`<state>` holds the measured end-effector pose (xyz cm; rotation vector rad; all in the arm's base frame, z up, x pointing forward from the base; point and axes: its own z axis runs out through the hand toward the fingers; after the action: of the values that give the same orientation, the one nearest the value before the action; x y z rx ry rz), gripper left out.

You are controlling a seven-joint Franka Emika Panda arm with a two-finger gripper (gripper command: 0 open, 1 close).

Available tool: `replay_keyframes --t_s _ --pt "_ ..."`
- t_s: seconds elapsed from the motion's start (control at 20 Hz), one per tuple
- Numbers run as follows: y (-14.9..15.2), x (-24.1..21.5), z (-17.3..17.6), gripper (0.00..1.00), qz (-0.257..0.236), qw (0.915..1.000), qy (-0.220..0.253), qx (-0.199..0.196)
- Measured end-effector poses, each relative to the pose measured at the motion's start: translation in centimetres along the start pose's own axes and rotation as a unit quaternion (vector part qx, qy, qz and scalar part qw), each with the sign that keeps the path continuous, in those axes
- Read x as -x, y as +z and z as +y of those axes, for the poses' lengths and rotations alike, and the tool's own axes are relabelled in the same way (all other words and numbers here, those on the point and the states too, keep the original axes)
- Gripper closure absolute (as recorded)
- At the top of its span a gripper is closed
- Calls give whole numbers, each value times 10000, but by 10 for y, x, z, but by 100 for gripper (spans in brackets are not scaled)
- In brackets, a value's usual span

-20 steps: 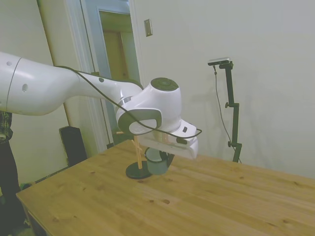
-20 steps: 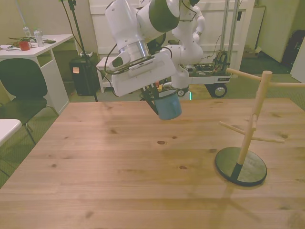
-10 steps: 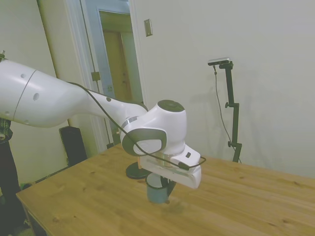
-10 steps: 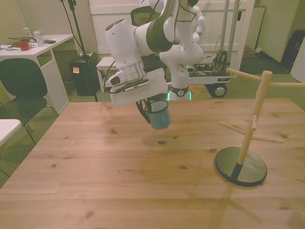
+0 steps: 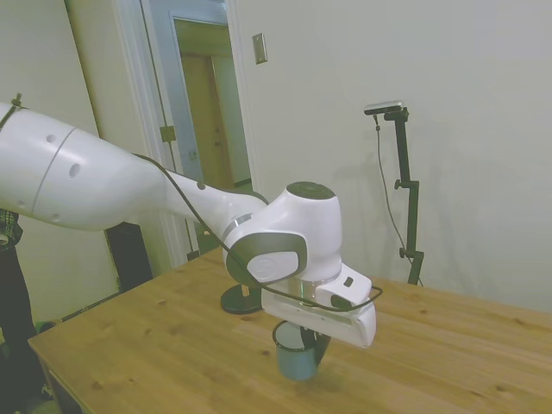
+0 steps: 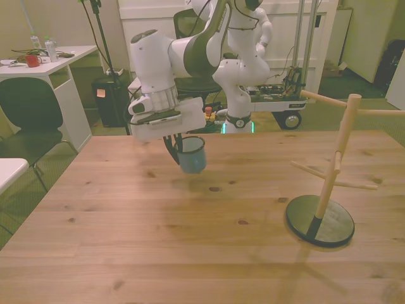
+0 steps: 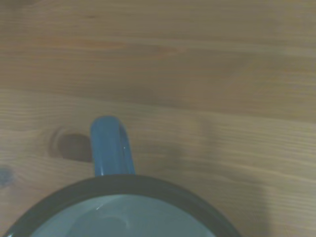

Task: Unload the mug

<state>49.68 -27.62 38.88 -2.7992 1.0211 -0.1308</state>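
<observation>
The pincer (image 6: pixel 180 147) hangs under the white wrist block, and it has the mug (image 6: pixel 192 154) held by the rim, one dark finger down along the side that faces the front view's left. In the side view the pincer (image 5: pixel 304 338) is mostly hidden by the wrist housing, with only dark finger parts showing at the mug's right side. The mug is pale blue-grey, open end up and tipped a little, white inside with a thin dark rim. Whether its bottom touches the desk (image 6: pixel 190 240) or hangs just above it, I cannot tell; in the front view a faint shadow lies just under it.

From the wrist camera the mug's rim (image 7: pixel 118 190) fills the near edge, and its blue loop handle (image 7: pixel 111 145) sticks out over the bare wood planks (image 7: pixel 197 74), with a dark knot just beside it.

The white arm (image 5: pixel 129 185) stretches in low over the desk (image 5: pixel 172 345), a black cable looping along it to the wrist.

Well apart from the mug, toward the front view's right, stands the wooden peg stand (image 6: pixel 335 164) on its black round base (image 6: pixel 319 220), with pale pegs jutting out at several heights. In the side view only its base (image 5: pixel 240 299) shows, just behind the arm's wrist.

Beyond the desk, at the front view's left, there is a white side table (image 6: pixel 44 69) with a black chair (image 6: pixel 28 120) beside it.
</observation>
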Motion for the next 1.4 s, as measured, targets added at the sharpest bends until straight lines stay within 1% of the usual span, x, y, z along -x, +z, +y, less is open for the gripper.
replay_keyframes --t_s 0.2,0.4,0.45,1.05,1.15,1.4 --pt "18 -5 8 100 0 9999 72 80" --pt "21 -6 13 100 -10 9999 111 99" --pt "21 -6 13 0 -8 9999 114 99" --pt "16 -7 10 0 41 9999 14 159" --pt "6 -9 6 0 110 9998 -31 141" --pt "-31 -6 -10 0 313 9993 -159 90"
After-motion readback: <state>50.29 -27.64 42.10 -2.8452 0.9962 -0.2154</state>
